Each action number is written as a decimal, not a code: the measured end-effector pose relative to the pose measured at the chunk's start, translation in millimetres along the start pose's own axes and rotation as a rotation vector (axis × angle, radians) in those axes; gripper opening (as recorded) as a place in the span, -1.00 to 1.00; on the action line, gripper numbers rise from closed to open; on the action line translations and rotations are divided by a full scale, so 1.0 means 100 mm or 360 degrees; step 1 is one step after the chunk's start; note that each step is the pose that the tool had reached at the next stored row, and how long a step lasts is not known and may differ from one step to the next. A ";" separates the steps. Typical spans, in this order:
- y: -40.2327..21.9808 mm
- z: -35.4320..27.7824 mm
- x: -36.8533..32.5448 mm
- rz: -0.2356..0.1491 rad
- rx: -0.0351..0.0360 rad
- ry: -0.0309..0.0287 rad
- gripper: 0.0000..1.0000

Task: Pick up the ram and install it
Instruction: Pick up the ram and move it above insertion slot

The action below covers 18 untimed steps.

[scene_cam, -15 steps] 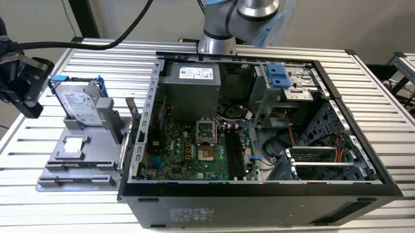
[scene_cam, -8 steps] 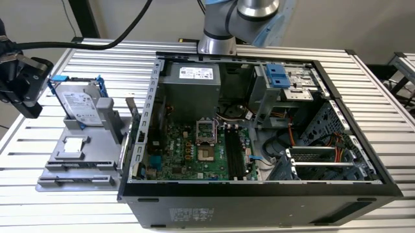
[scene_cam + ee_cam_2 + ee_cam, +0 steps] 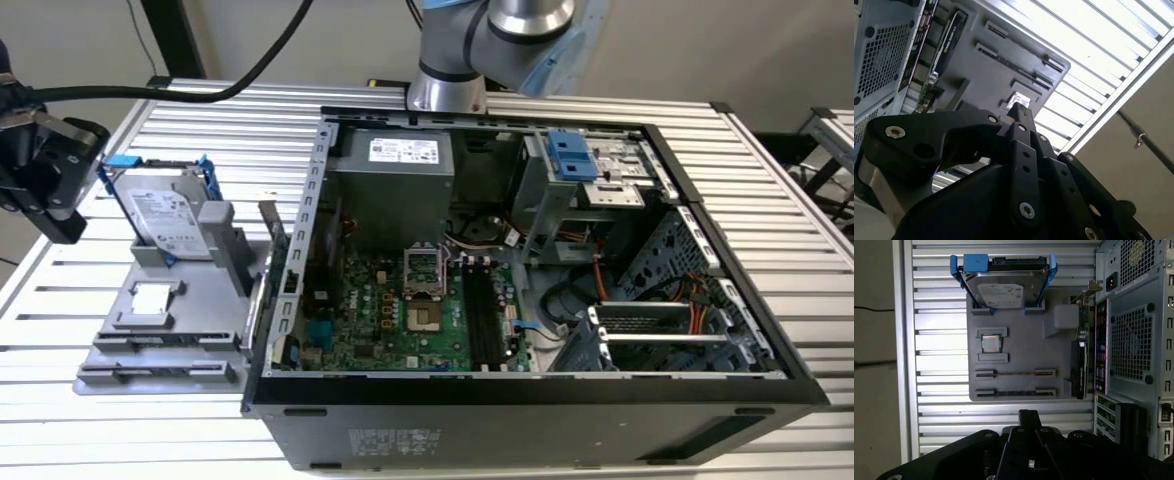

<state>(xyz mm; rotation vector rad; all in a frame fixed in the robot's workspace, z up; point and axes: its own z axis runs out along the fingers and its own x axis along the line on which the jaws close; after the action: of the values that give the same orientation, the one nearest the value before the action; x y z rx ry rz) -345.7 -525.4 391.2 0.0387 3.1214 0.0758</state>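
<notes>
The ram (image 3: 1015,391) shows in the first wrist view as a thin dark stick on edge in a long slot of the grey holder (image 3: 1019,355). A thinner strip (image 3: 1015,373) sits in the neighbouring slot. My black gripper (image 3: 1029,415) hangs high above the grey holder, fingertips together with nothing between them. In the exterior view the gripper (image 3: 60,225) is at the far left, above the holder (image 3: 160,320). The second wrist view shows the gripper (image 3: 1020,111) over the holder. The green motherboard (image 3: 400,320) with its long black slots (image 3: 483,315) lies in the open case.
On the holder stand a blue-framed hard drive (image 3: 167,215), a small square chip (image 3: 990,344) and a black card (image 3: 1079,372) beside the case wall. The open computer case (image 3: 534,400) fills the table's middle. The table's edge (image 3: 904,365) runs beside the holder.
</notes>
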 end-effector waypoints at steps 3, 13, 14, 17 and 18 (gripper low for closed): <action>0.000 0.000 0.001 -0.0048 -0.0001 0.00024 -1.00; 0.000 0.000 0.000 -0.0235 -0.0003 0.00115 -1.00; 0.000 0.000 0.000 -0.0251 -0.0004 0.00122 -1.00; 0.000 0.000 0.001 -0.0298 -0.0005 0.00144 -1.00; 0.000 0.000 0.001 -0.0312 -0.0004 0.00152 -1.00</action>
<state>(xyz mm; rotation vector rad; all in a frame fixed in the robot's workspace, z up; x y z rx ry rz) -345.9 -525.4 391.1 -0.2677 3.1149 0.0771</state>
